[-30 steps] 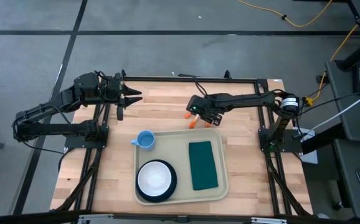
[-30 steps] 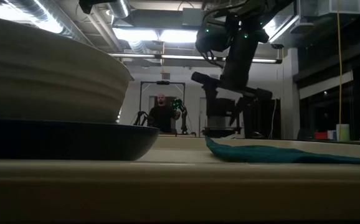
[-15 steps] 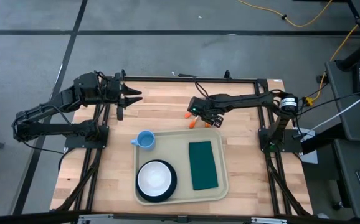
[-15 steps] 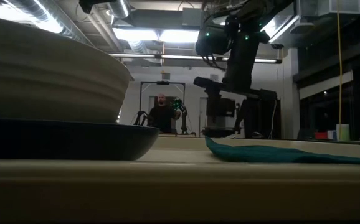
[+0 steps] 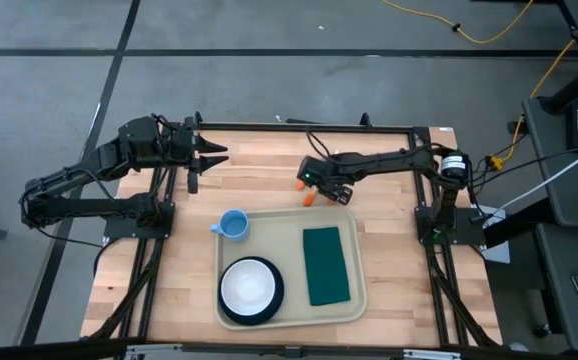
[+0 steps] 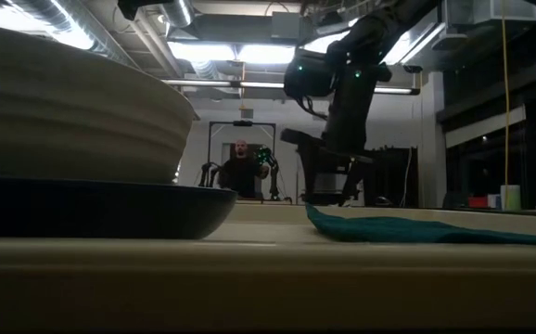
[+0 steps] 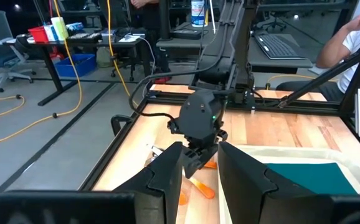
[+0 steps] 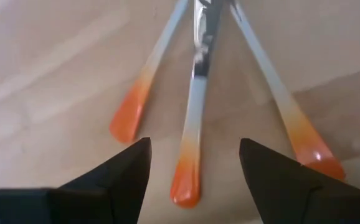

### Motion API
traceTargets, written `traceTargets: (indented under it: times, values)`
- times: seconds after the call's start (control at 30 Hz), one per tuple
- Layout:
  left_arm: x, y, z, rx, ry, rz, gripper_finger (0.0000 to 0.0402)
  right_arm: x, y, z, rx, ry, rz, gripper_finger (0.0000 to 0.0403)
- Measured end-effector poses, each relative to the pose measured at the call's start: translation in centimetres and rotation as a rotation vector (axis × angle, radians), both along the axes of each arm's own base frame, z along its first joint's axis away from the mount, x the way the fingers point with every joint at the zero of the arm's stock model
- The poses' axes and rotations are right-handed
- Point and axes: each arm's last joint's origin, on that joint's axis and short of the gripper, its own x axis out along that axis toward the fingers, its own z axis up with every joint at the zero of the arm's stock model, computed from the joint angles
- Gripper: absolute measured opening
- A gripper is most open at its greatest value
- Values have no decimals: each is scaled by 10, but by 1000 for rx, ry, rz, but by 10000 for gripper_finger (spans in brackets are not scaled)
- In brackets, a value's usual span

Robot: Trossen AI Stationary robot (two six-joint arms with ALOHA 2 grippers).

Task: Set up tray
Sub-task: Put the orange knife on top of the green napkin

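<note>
The beige tray (image 5: 359, 300) lies at the table's near middle. It bears a dark plate (image 5: 269, 310) with a white bowl (image 5: 249, 285) and a green napkin (image 5: 326, 265). A blue cup (image 5: 233, 225) stands on the tray in its far left corner. Three utensils with orange-tipped handles (image 8: 186, 177) lie on the wood beyond the tray's far edge (image 5: 310, 196). My right gripper (image 8: 195, 171) hangs open over them, pointing steeply down, with its fingers on either side of the middle handle. My left gripper (image 5: 215, 155) waits open at the far left, raised.
In the low view the plate (image 6: 92, 209) and bowl (image 6: 64, 102) fill the left foreground, and the napkin (image 6: 416, 227) lies to the right. A person shows in the room behind the table. Bare wood lies left of the tray.
My right gripper has sunk toward the orange-handled utensils, still open. The utensils, tray and dishes lie as before.
</note>
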Motion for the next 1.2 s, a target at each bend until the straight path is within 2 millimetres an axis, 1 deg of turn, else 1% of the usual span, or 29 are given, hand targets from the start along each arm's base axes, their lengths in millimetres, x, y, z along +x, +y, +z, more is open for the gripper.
traceTargets:
  times: [0.2,0.5,0.83,1.2]
  values:
    - [0,0,0,0,0,0,98,-1,-8,0,-23,-4,-21,248]
    - [0,0,0,0,0,0,98,-1,-7,0,-8,-6,-13,248]
    - [0,0,0,-2,0,0,98,2,-7,-12,17,12,-9,248]
    - [0,0,0,-3,-1,0,98,0,-12,-12,18,19,-25,248]
